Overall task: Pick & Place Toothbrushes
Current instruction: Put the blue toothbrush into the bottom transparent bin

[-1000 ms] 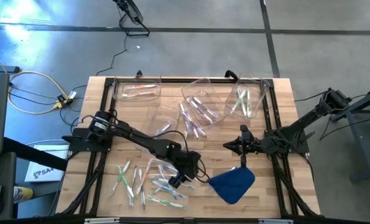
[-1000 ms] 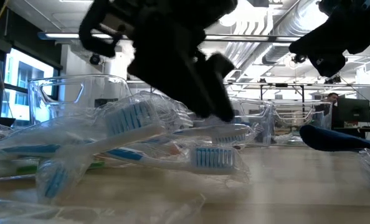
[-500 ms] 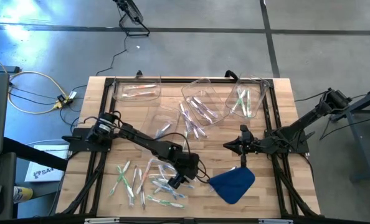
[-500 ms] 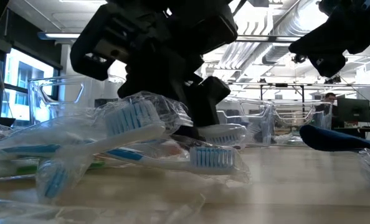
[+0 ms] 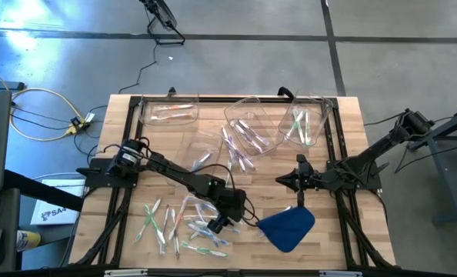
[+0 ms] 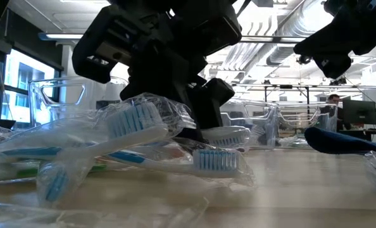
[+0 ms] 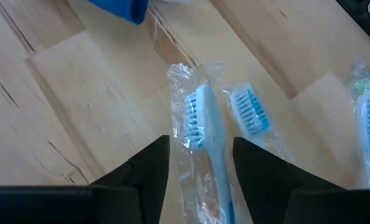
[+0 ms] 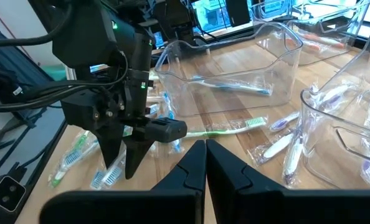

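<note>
Reaching down over the near part of the wooden counter [image 5: 121,154], the left gripper [image 5: 218,224] stands with its two dark fingers [image 7: 151,168] spread on either side of a wrapped blue-bristled toothbrush [image 7: 205,134]; the fingers straddle the handle and are not clamped on it, though whether they touch the wrapper cannot be told. The brush lies flat in clear plastic, with a second blue-bristled brush head [image 7: 250,115] just beside it. In the low view the same gripper [image 6: 175,88] comes down from above onto the heap of wrapped toothbrushes [image 6: 131,142]. From above, that heap is a loose scatter of toothbrushes [image 5: 178,227] near the front edge, some with green accents toward the left.

Just to the right of the heap lies a crumpled blue cloth [image 5: 288,227].

Farther back, near the middle right of the counter, the right gripper [image 5: 300,201] waits with its fingers [image 8: 191,168] pressed together, holding nothing, above the cloth's far edge.

Beyond both arms, more loose toothbrushes [image 5: 236,146] lie at the counter's centre. At the far edge sit clear plastic bins: one on the left [image 5: 167,113] with a brush or two inside, one in the middle [image 5: 251,123] tilted, and one on the right [image 5: 305,123] holding green-accented brushes.
</note>
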`<state>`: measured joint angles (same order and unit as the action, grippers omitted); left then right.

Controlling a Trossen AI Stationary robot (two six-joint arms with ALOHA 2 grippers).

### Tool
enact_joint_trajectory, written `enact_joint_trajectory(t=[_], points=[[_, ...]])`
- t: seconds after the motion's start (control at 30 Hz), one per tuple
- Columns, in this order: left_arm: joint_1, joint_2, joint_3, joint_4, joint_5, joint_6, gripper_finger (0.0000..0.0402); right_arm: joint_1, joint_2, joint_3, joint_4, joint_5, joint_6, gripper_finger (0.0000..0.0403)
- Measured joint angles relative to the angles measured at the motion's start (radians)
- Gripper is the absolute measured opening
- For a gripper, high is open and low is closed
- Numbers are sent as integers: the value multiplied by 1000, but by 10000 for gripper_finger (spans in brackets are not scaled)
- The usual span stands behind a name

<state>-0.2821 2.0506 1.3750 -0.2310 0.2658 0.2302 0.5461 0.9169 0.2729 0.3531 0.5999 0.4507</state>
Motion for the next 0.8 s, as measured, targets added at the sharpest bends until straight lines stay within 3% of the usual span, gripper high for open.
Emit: enact_joint_trajectory(t=[0.23, 0.8], points=[[0, 0, 0, 1, -1, 0, 165, 0, 0, 0, 0, 0, 0, 3], [0, 0, 0, 5, -5, 0, 63, 0, 0, 0, 0, 0, 0, 3]])
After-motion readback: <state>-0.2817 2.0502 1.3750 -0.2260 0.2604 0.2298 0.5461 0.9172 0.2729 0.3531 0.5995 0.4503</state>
